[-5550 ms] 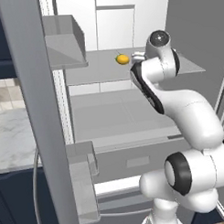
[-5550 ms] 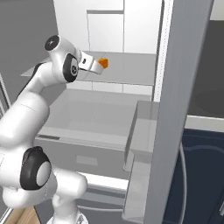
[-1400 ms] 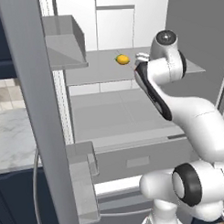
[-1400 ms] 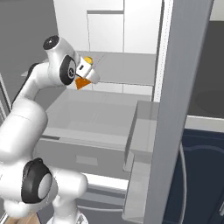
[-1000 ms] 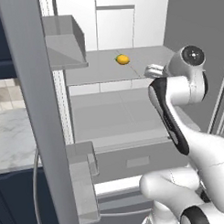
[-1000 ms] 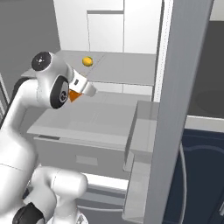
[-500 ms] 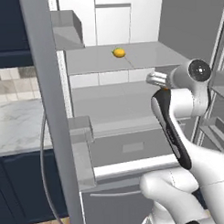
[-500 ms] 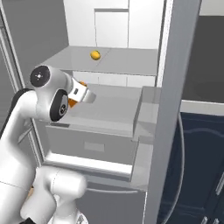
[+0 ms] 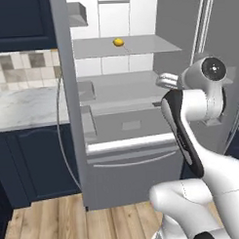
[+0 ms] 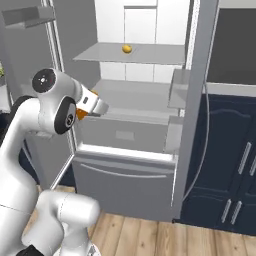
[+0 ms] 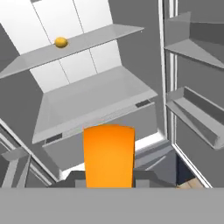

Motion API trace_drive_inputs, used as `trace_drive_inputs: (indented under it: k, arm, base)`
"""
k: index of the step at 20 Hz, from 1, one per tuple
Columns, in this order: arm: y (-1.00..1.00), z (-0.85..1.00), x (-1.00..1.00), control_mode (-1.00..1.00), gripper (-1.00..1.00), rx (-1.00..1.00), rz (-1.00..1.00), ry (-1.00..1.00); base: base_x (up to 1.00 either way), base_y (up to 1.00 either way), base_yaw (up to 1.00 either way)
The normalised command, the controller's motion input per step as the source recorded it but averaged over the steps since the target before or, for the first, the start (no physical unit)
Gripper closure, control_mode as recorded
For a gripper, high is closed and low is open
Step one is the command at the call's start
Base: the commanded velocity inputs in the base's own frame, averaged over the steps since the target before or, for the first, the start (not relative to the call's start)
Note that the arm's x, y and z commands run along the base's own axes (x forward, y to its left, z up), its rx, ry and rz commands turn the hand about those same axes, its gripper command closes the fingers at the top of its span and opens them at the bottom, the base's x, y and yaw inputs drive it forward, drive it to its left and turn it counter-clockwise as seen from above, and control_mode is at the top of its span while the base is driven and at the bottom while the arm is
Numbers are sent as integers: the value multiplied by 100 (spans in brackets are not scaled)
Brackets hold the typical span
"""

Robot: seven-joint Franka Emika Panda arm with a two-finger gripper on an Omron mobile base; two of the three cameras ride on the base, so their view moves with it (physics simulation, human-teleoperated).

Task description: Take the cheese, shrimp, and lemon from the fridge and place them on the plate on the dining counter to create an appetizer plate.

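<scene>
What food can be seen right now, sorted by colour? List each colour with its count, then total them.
Yellow: 1, the lemon on the fridge shelf.
Orange: 1, the cheese held in the tool, drawn out of the fridge.
Total: 2

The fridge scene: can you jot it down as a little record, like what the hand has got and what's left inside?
hand: shut on the cheese
cheese: orange block between the fingers, out in front of the fridge
lemon: alone on the upper shelf
fridge: doors open, white inner walls, grey shelves and drawers
shrimp: cannot tell where it is
</scene>
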Motion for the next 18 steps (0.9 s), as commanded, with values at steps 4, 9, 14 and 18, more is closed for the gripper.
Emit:
trace_drive_inputs:
  k: [4,9,14,18]
  arm:
    - [0,0,0,100,100,0,0,0]
    - [0,0,0,100,100,0,0,0]
    - [0,0,0,100,100,0,0,0]
    - [0,0,0,100,100,0,0,0]
  base:
    - [-100,45,-5]
    - [-100,30,-3]
    - [-100,7,-1]
    - [-100,0,0]
